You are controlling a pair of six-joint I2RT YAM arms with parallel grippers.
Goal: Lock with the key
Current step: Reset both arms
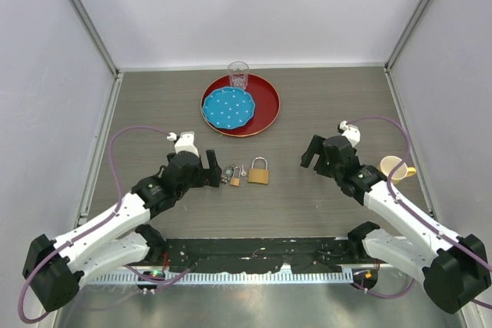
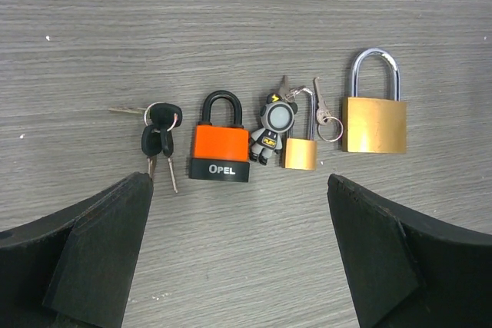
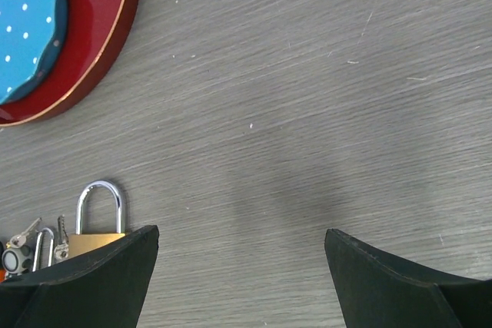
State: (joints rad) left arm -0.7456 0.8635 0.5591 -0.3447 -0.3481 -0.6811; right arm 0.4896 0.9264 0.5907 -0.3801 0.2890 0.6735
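Observation:
Three padlocks lie in a row on the grey table. An orange and black padlock [image 2: 221,144] is on the left, with a ring of black-headed keys [image 2: 157,140] beside it. A small brass padlock [image 2: 299,151] with a raised shackle lies by a robot-figure keychain [image 2: 271,124] and a small silver key [image 2: 318,101]. A large brass padlock [image 2: 374,122] [image 1: 258,173] [image 3: 98,209] is on the right, its shackle closed. My left gripper [image 2: 238,183] [image 1: 211,170] is open and empty, just short of the locks. My right gripper [image 3: 241,232] [image 1: 310,153] is open and empty, right of the large padlock.
A red tray [image 1: 267,105] at the back centre holds a blue dotted plate [image 1: 228,107] and a clear glass [image 1: 238,74]. The tray also shows in the right wrist view [image 3: 108,28]. A cream cup [image 1: 393,166] stands by my right arm. White walls enclose the table.

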